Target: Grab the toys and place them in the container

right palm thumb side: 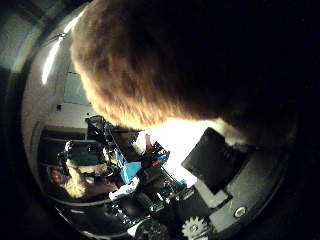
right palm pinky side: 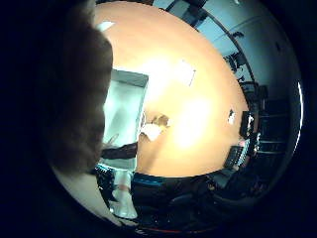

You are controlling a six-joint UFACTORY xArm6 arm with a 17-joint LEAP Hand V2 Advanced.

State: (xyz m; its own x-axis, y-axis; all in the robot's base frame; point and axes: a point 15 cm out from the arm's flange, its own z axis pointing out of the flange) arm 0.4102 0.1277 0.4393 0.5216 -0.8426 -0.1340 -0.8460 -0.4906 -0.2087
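Observation:
A brown furry plush toy (right palm thumb side: 165,65) lies right against my palm and fills much of the thumb side view; its edge also shows as a dark furry mass (right palm pinky side: 74,99) in the other view. My right hand (right palm thumb side: 220,170) shows black and geared parts pressed against the toy, fingers curled on it. Far below, a light grey rectangular container (right palm pinky side: 126,106) stands on the orange table (right palm pinky side: 198,119). A small white and brown toy (right palm pinky side: 154,128) lies on the table beside the container. A dark part of my body shows across the container's near end.
A white sheet (right palm pinky side: 185,72) lies on the table past the container. Black chairs (right palm pinky side: 250,124) and a dark keyboard-like object (right palm pinky side: 233,156) line the table's far edge. A cluttered bench (right palm thumb side: 130,167) stands off to the side.

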